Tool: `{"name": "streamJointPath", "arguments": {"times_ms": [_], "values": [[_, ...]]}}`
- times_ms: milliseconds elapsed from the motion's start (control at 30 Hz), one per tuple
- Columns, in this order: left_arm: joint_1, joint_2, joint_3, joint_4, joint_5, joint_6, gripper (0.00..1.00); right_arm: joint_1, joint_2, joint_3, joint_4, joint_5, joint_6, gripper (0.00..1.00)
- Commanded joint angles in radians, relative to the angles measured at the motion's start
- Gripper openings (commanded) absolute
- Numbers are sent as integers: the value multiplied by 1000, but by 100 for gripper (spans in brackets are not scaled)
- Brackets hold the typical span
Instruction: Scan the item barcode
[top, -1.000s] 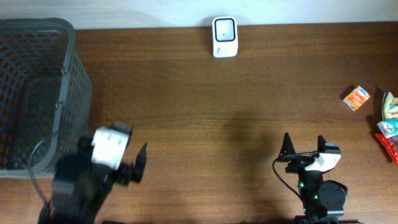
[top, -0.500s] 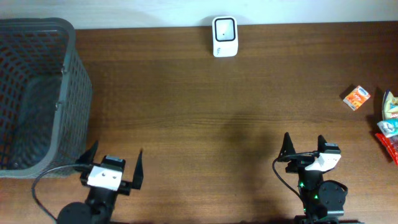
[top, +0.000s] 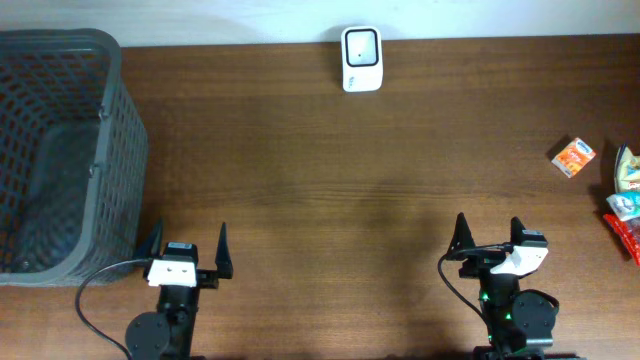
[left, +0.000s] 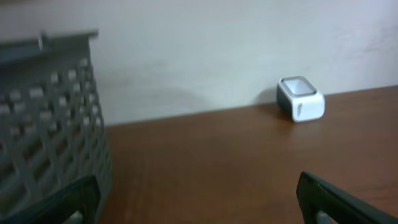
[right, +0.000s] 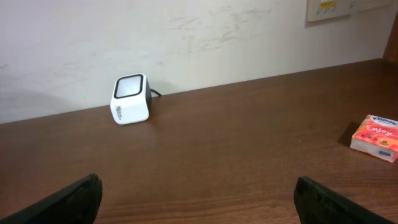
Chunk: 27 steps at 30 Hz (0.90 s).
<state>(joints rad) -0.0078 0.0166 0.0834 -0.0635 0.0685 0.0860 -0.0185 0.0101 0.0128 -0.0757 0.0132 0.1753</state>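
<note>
**Orange cardboard carton (top: 572, 158) lying well apart from both arms**

The small orange cardboard carton is lying flat on the brown wooden table (top: 300, 180), near its right edge, with nothing touching it. The right wrist view is showing it at the right of its frame, printed face up. Near it, at the very edge of the table, a cluster of colourful snack packets (top: 625, 195) is lying partly cut off by the frame.

The white cube-shaped barcode scanner (top: 361, 59) is standing at the table's far edge, close against the pale wall (right: 186, 37), with its glass window tilting upward. It is sitting well apart from the carton.

The left gripper (top: 188, 245) is hanging over the near edge of the table, just beside the near corner of the grey plastic lattice basket (top: 112, 130). Its fingers are spreading wide and holding nothing. The right gripper (top: 489, 232) is hanging over the near edge further right, its fingers likewise standing wide apart around nothing.
</note>
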Motion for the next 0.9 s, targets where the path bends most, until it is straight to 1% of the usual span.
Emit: {"name": "streamJointPath", "arguments": {"times_ms": [0, 100, 300, 500, 800, 867], "values": [[34, -11, -57, 3, -24, -129, 99, 6, -6, -7, -6, -2, -11, 98], [37, -11, -74, -2, -49, -161, 99, 6, -6, -7, -6, -2, -11, 98], [37, -11, -74, 2, -95, -161, 99, 6, -6, -7, -6, -2, -11, 98], [37, -11, -75, -16, -98, -161, 99, 6, -6, -7, -6, -2, -11, 99], [37, -11, -74, -17, -50, -161, 99, 6, -6, -7, -6, -2, -11, 98], [37, -11, -74, -19, -61, -121, 99, 6, -6, -7, -6, -2, -11, 98]]}}
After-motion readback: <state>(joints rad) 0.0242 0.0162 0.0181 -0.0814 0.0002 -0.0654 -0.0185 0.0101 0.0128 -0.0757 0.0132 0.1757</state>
